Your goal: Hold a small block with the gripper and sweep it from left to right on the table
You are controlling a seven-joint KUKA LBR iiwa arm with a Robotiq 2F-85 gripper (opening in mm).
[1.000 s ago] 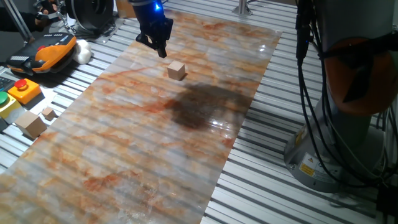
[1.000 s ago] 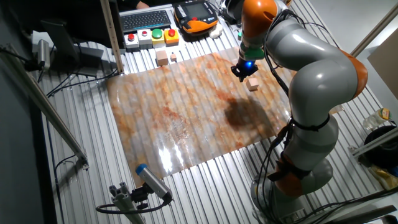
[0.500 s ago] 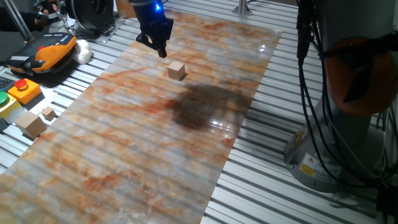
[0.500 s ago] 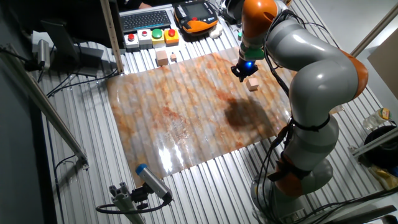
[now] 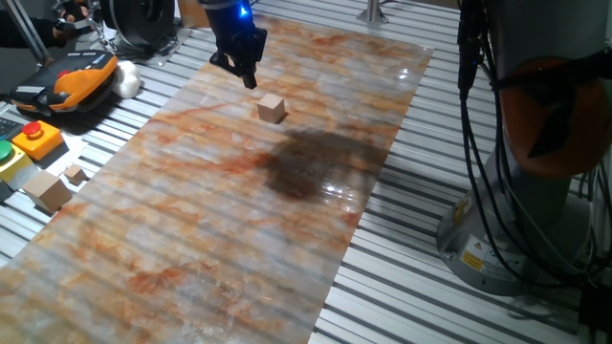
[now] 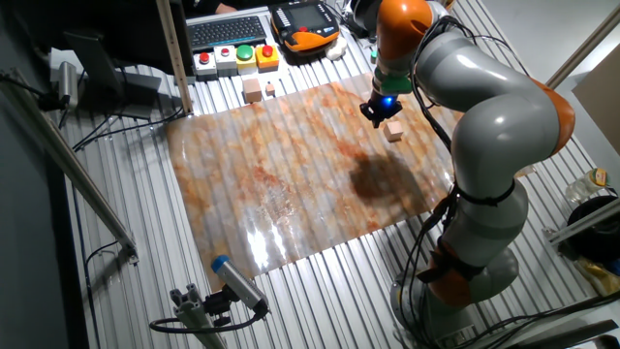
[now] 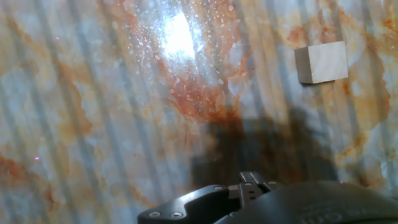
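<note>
No legible text, brand or number appears in any view. A yellow warning label (image 5: pixel 472 258) stands on the robot base (image 5: pixel 497 239), its print too small to read. The keyboard (image 6: pixel 228 31) and the push-button boxes (image 6: pixel 237 57) show keys and caps whose markings cannot be made out.

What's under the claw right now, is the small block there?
No. Under the claw is only bare marbled table. The small block sits apart on the sheet, ungrasped. The claw is closed.
</note>
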